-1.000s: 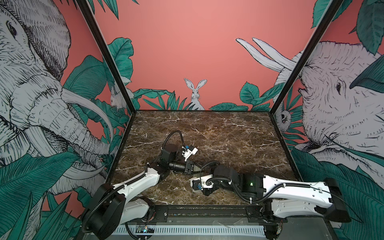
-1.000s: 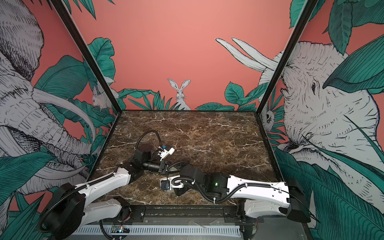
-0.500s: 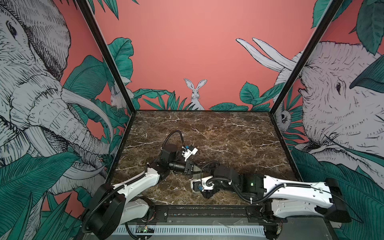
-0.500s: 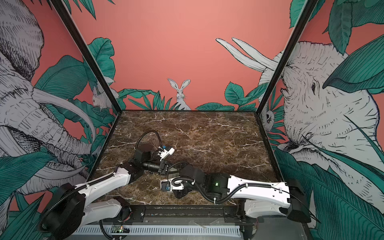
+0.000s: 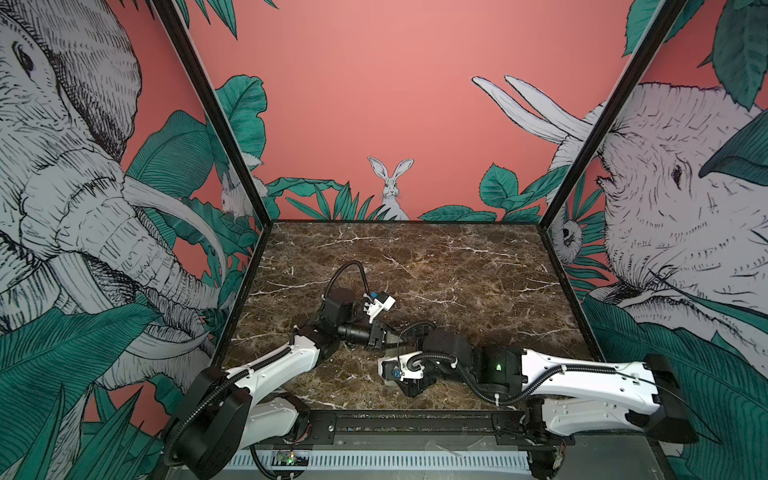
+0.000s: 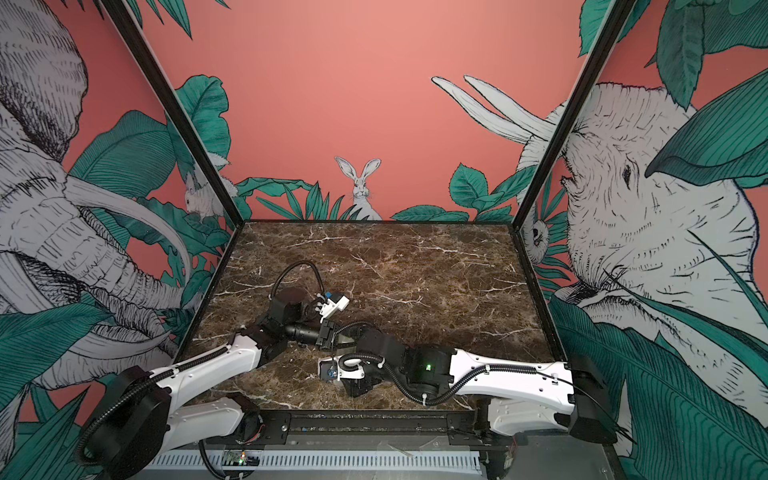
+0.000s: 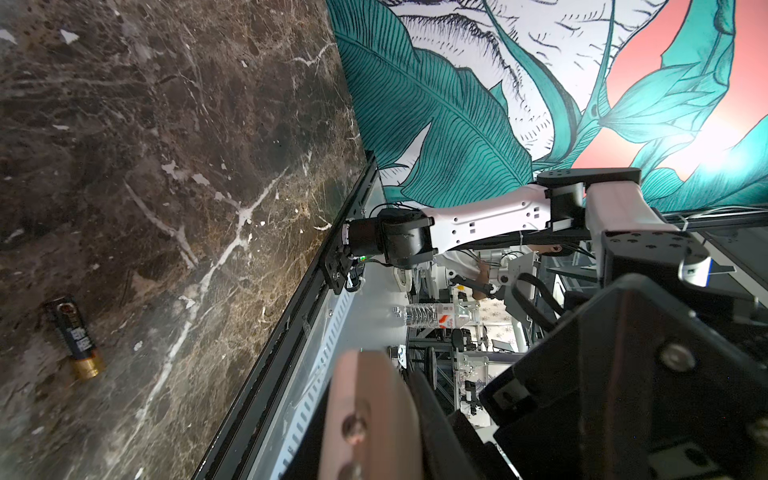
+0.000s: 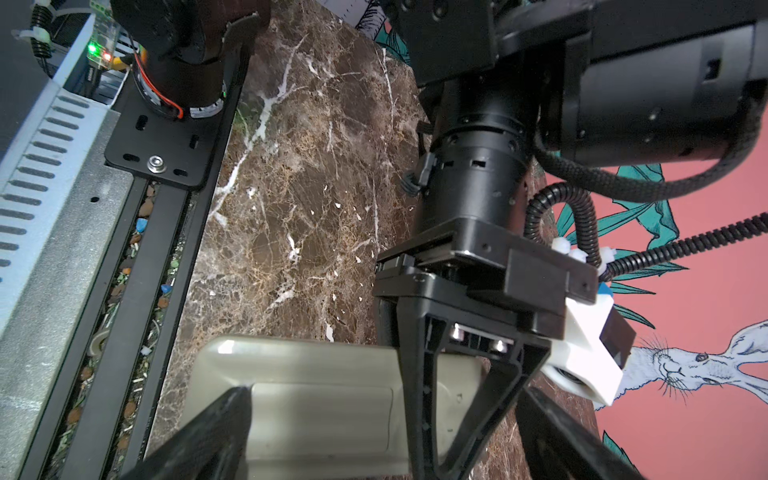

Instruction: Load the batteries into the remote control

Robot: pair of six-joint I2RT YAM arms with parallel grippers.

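The remote control (image 8: 316, 415) is held in the air above the marble, greyish-beige, with its battery cover closed. My right gripper (image 8: 382, 399) stands open astride it, one finger (image 8: 216, 432) over its end and the other finger (image 8: 557, 440) clear of it. My left gripper (image 8: 436, 465) holds the remote, with one finger across its back beside the cover. In both top views the two wrists meet near the table's front middle and cover most of the remote; the left gripper (image 5: 384, 336) points right. One battery (image 7: 75, 336), dark with a gold end, lies alone on the marble.
The brown marble table (image 5: 415, 266) is boxed in by painted walls at the left, back and right. A black rail (image 8: 166, 249) with crumbs in its slot runs along the front edge. The right arm (image 5: 561, 374) lies along the front.
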